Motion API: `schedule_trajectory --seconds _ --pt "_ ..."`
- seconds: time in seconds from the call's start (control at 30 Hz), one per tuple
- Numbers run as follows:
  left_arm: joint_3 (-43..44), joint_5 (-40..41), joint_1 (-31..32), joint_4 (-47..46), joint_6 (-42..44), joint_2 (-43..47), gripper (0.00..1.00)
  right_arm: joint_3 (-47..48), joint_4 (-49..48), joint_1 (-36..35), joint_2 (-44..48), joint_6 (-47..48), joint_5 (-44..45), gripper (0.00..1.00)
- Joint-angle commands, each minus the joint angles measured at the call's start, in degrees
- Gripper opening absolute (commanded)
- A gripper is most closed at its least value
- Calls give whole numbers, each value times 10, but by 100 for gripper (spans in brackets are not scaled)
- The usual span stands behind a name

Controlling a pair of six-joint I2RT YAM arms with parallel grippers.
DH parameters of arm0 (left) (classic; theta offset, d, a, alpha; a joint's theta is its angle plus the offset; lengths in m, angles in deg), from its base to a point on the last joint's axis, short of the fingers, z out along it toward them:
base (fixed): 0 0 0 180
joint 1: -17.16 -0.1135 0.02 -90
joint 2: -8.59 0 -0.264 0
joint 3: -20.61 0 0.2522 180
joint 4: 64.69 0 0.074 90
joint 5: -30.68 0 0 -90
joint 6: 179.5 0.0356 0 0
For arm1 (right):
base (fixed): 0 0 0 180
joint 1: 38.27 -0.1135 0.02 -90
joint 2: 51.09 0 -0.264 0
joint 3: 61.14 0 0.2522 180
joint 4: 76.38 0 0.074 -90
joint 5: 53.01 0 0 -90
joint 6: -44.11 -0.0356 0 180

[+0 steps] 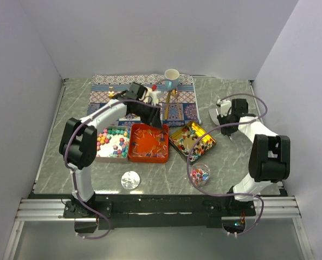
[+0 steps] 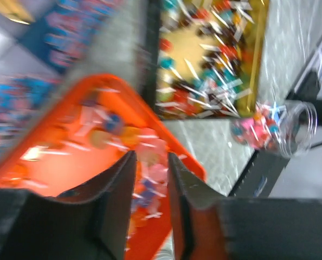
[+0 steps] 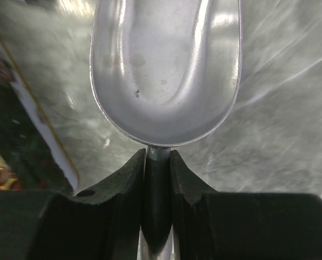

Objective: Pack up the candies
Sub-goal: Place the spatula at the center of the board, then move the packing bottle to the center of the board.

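The candies [image 1: 148,142] are lying sorted in three tins on the table [image 1: 77,97]: pastel lumps in the white tin [image 1: 112,160], red-orange wrapped ones in the red tin [image 1: 148,161] and lollipops in the gold tin [image 1: 177,149]. A few more are sitting in the clear jar [image 1: 200,174], which is standing upright in front of the gold tin. The left gripper [image 2: 150,158] is hovering over the red tin with jaws parted and gripping nothing, while the right gripper [image 3: 157,158] is clenching the handle of a metal scoop [image 3: 166,70] right of the gold tin.

Parted fingers [image 2: 117,206] over red tin [image 2: 52,162] of candies [image 2: 150,157]; gold tin [image 2: 177,57] and clear jar [image 2: 296,124] beyond
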Motion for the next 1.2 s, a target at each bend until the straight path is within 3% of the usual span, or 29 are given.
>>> schedule_trajectory --seconds 0.0,0.2,0.27,0.3,0.4,0.47,0.53,0.63,0.67,0.7,0.73,0.77,0.9,1.07,1.17 --pt "-54 27 26 -55 -5 65 41 -27 -91 2 5 19 21 19" --pt "-63 54 29 -48 -13 79 41 -43 -87 7 -4 47 5 43" --pt "-55 58 29 -47 -14 85 40 -41 -78 11 7 43 6 70" --pt "-54 60 29 -48 -16 89 40 -40 -70 15 14 45 3 100" --pt "-44 65 29 -48 -27 102 40 -24 -21 32 50 58 -19 100" --pt "-39 71 26 -47 -30 113 39 -22 22 60 93 93 -68 98" --pt "-46 81 15 -55 -38 132 39 -38 58 75 153 156 -137 88" --pt "-76 78 -15 -71 -48 153 37 -96 144 77 256 359 -190 69" --pt "-90 77 -25 -74 -51 156 34 -109 208 77 280 480 -214 59" --pt "-97 76 -36 -80 -52 159 32 -137 237 73 301 535 -219 24" --pt "-105 76 -57 -83 -53 163 30 -153 259 68 335 582 -219 7" --pt "-118 77 -68 -86 -54 163 28 -168 296 61 348 668 -215 0" --pt "-149 98 -105 -100 -51 164 21 -243 357 37 366 879 -165 0" --pt "-157 178 -115 -77 -12 163 27 -275 364 23 341 1073 -182 0" --pt "-146 184 -126 -71 -6 155 30 -258 384 0 303 1145 -203 0"
